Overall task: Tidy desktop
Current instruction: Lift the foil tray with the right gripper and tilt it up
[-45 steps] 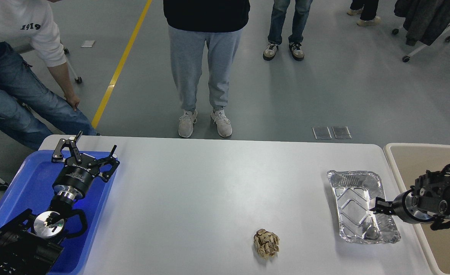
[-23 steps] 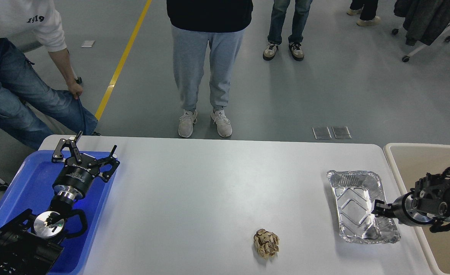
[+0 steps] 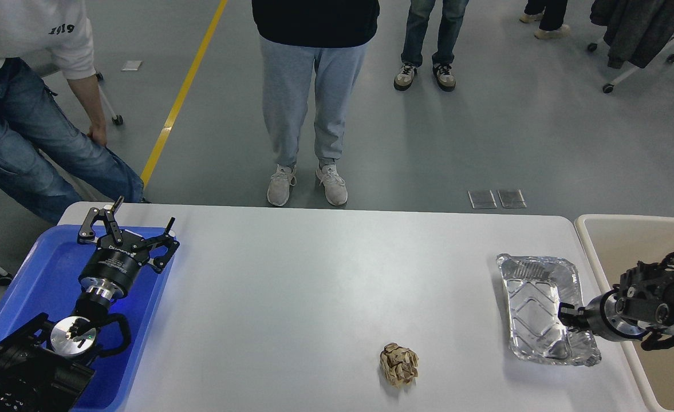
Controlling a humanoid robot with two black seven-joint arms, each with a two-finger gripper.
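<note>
The desktop (image 3: 314, 297) is a wide pale grey-white tabletop. A crumpled brown paper ball (image 3: 398, 364) lies near its front middle. A silver foil tray (image 3: 534, 309) lies at the right end, slightly askew. My right gripper (image 3: 564, 313) comes in from the right and pinches the foil tray's right rim; its dark fingers are small. My left gripper (image 3: 145, 210) is open and empty, held over the far right corner of the blue tray (image 3: 39, 280) at the left end.
A beige bin (image 3: 646, 240) stands just past the table's right edge, under my right arm. Several people stand on the grey floor beyond the far edge. A yellow floor line runs at the back left.
My right gripper has come down a little and closed, and the foil tray has slid and turned slightly toward the table's right edge. My left arm has not moved.
</note>
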